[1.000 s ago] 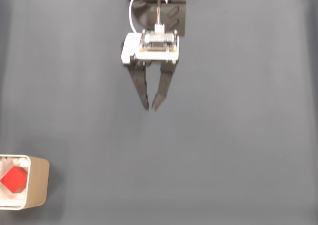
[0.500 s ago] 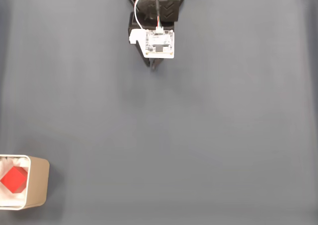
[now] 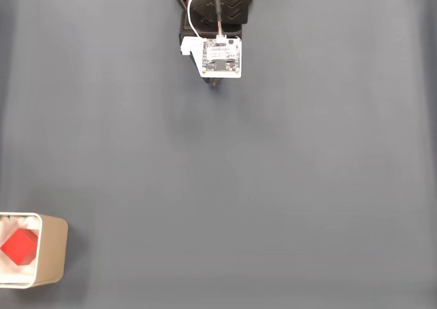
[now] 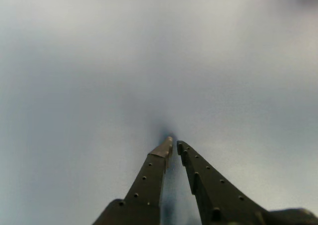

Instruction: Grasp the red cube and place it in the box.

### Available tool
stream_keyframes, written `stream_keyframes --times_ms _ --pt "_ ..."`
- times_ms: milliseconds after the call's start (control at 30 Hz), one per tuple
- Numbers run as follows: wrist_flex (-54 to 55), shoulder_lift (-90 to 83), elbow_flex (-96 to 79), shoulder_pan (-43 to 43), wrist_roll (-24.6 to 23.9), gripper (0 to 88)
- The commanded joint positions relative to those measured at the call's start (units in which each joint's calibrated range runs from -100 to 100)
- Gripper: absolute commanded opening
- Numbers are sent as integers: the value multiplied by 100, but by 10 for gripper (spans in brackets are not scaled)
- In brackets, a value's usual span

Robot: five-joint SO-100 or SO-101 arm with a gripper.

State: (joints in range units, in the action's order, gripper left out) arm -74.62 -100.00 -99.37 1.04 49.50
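Fixed view: I am seeing the grey table (image 3: pixel 273 186) spreading across the frame, with the arm (image 3: pixel 213 9) sitting folded at the top centre. The box (image 3: pixel 53 249) is standing at the lower left edge, and the red cube (image 3: pixel 19 246) is lying inside it on the white lining. The gripper (image 3: pixel 214 85) is pointing down just below the arm's base, well apart from cube and box. Wrist view: the gripper (image 4: pixel 174 144) is showing its jaws nearly together, holding nothing, tips close above the table.
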Motion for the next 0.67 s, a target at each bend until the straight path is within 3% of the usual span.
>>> stream_keyframes --times_ms 0,633 --pt "-128 17 -45 -12 -68 0" --pt "-128 9 -45 -12 -10 2"
